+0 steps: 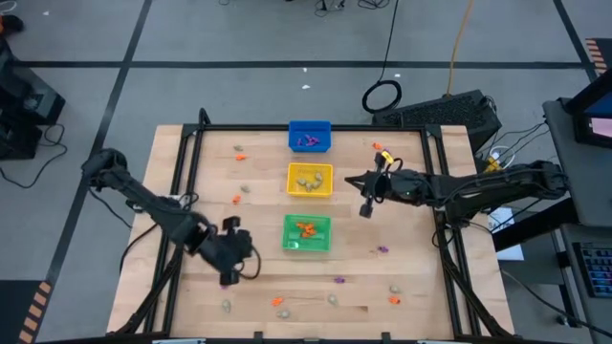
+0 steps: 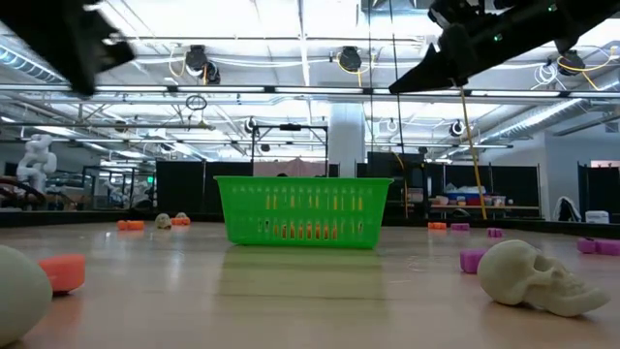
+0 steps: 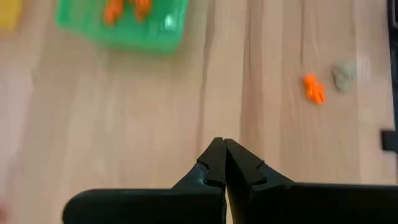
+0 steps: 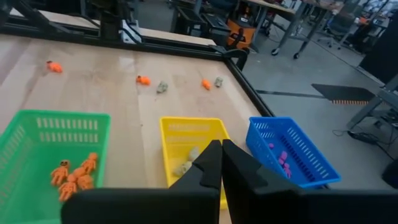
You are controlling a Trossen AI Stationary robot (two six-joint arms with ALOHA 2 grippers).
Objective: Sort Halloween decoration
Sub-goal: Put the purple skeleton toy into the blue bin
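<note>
The worktop [image 1: 191, 287] carries three bins in a row down its middle, from the far edge toward the near one: blue [image 1: 309, 136], yellow [image 1: 309, 180], green [image 1: 306, 234]. That line keeps all three within reach of both arms, and each already holds one colour: purple trinkets in blue, pale ones in yellow, orange ones [image 4: 73, 176] in green.

The left gripper [image 1: 228, 277] hangs over the near-left part of the worktop, beside the green bin, fingers pressed together and holding nothing. The right gripper [image 1: 364, 209] hovers just right of the yellow bin, fingers likewise pressed together and empty; its wrist view looks down on all three bins, so I judge it is between a drop and the next pick.

The unsorted trinkets lie scattered: several along the near edge, orange [image 1: 277, 301], pale [image 1: 333, 298] and purple [image 1: 338, 281]; a few left of the bins, such as an orange one [image 1: 236, 199]; one purple [image 1: 382, 248] right of the green bin.

In the low view a pale skull [image 2: 533, 276] lies tipped on its side, long axis across the picture, face toward the right. For the rest, heading is too small to tell.
</note>
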